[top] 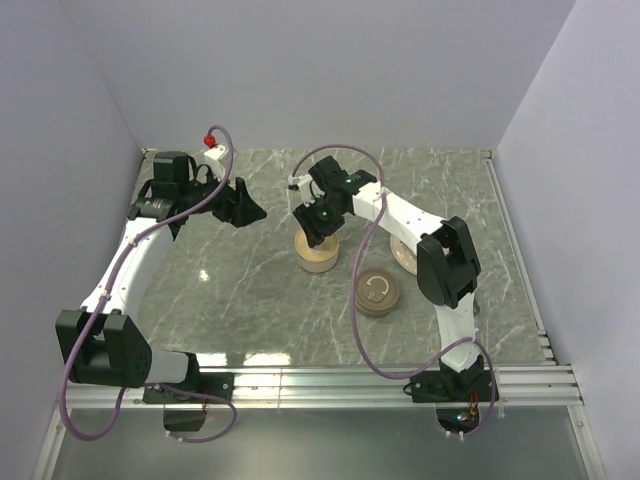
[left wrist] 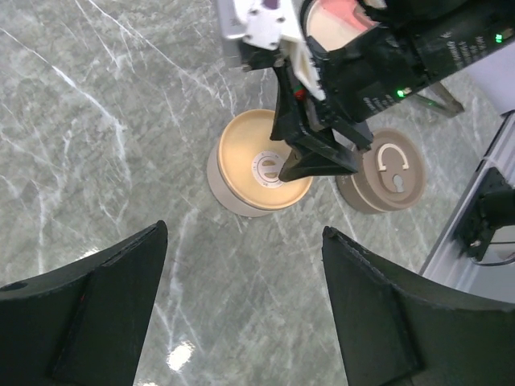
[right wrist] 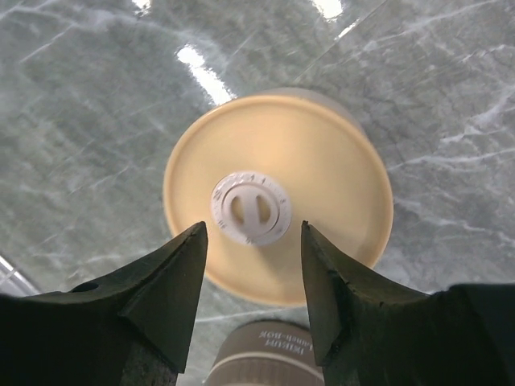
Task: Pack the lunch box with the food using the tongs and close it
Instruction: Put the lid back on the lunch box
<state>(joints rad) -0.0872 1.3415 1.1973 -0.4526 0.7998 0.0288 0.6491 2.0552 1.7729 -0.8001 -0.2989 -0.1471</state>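
The round beige lunch box (top: pixel 318 258) stands mid-table with a yellow inner lid (right wrist: pixel 322 161) on it; a white knob (right wrist: pixel 251 207) sits at that lid's centre. My right gripper (right wrist: pixel 253 229) hangs straight above the knob, open, its fingers either side of it and nothing held. In the left wrist view the right gripper (left wrist: pixel 310 157) covers part of the yellow lid (left wrist: pixel 241 153). My left gripper (left wrist: pixel 245 229) is open and empty, raised to the left of the box (top: pixel 245 210). The tongs show in part beyond the right arm.
A brown round lid with a C-shaped handle (top: pixel 378 292) lies right of the box, printed "Lunch-box" on its side (right wrist: pixel 269 354). A pale pink plate (left wrist: pixel 334 24) sits behind the right arm. Metal rails (top: pixel 400 380) run along the near edge.
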